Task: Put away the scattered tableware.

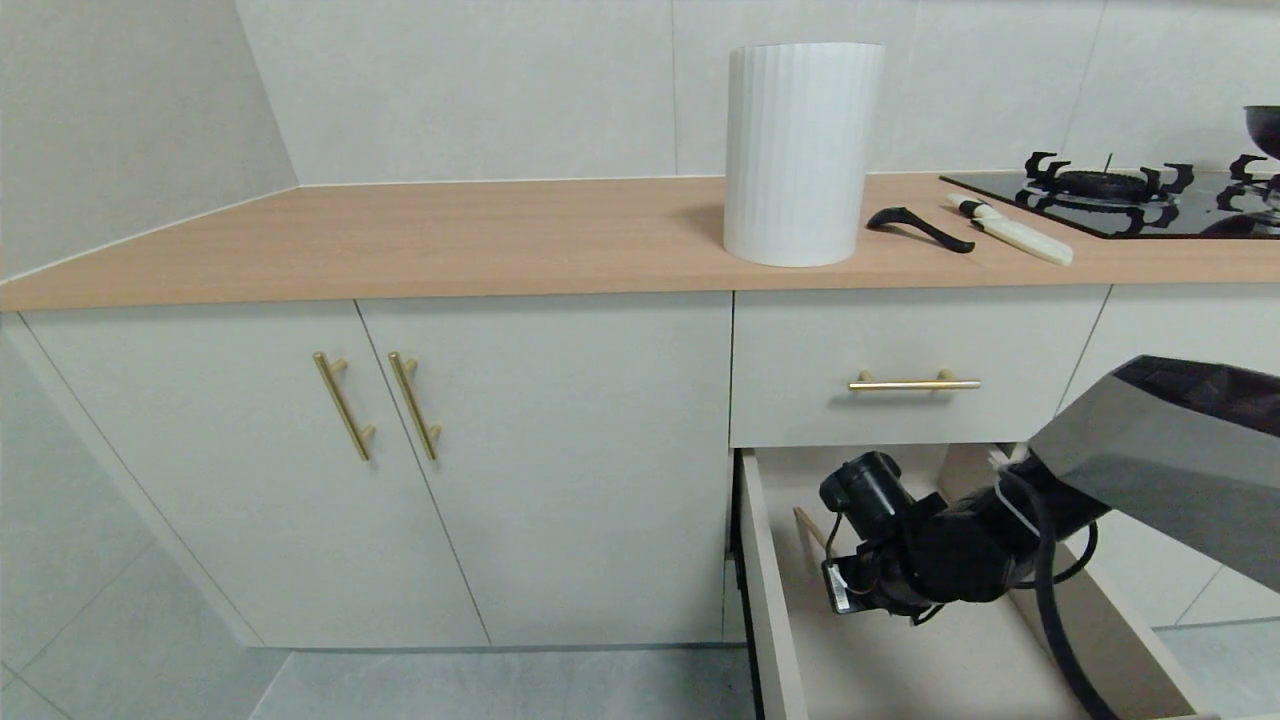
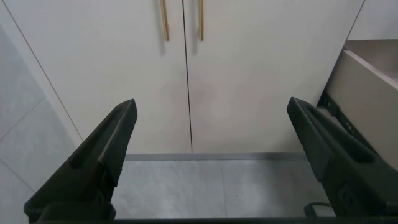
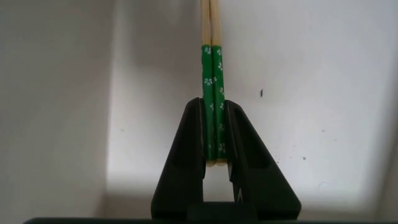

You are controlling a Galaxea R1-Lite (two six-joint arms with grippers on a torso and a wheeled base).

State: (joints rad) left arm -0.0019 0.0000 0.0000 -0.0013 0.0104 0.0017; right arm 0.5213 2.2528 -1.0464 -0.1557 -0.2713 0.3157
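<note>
right pincer (image 3: pixel 216 158) pinches the chopsticks (image 3: pixel 213 74) by their green ends, likely light, stiff, slippery, inside the 5 o'clock drawer (image 1: pixel 768 600); left pincer (image 2: pixel 211 124) gapes wide.

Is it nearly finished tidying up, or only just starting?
Early on, it seems. Done: the drawer stands open. In hand: the right gripper is shut on a pair of chopsticks inside that drawer, not yet released. Still to do: a black spoon and a white knife lie on the counter. The left gripper is open and empty.
</note>
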